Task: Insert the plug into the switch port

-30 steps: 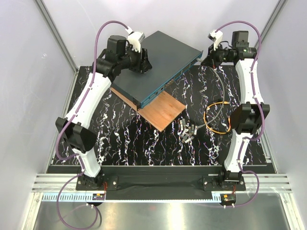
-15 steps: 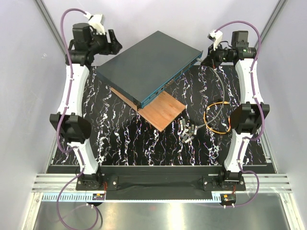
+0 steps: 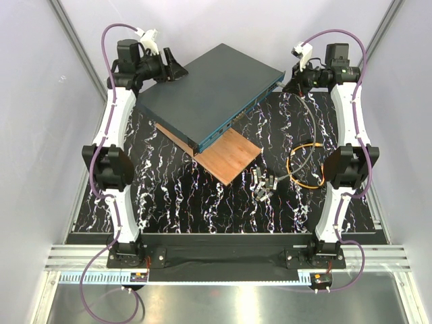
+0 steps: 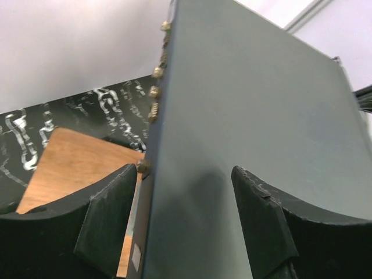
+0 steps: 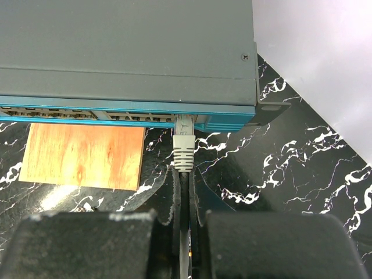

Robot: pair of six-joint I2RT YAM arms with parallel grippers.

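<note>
A: So, what is seen, from the biggest thing down?

B: A black marbled table [image 3: 169, 196] is occupied at the back by a dark grey network switch [image 3: 202, 91]. The switch is laid at an angle and rests partly on a wooden board [image 3: 233, 158].

A: And how are the grippers found?

B: The left gripper [image 4: 183, 174] is held at the switch's far left edge with its fingers spread apart. Nothing is gripped, and the switch's top and edge are seen through the gap. The right gripper [image 5: 184, 174] is placed at the right end of the teal front face. Its fingers [image 5: 174, 197] are pressed together on a grey cable [image 5: 184, 192] right behind the plug [image 5: 183, 148].

A: What smaller things are noted?

B: A coil of orange cable [image 3: 304, 165] is laid near the right arm, with a cluster of small grey metal modules [image 3: 264, 183] scattered just beside it.

A: Where exactly is the plug?

B: It is lined up straight with the switch port [image 5: 184, 118] near the right end of the row. Its tip is seen at the opening, but how far it is seated cannot be told.
</note>
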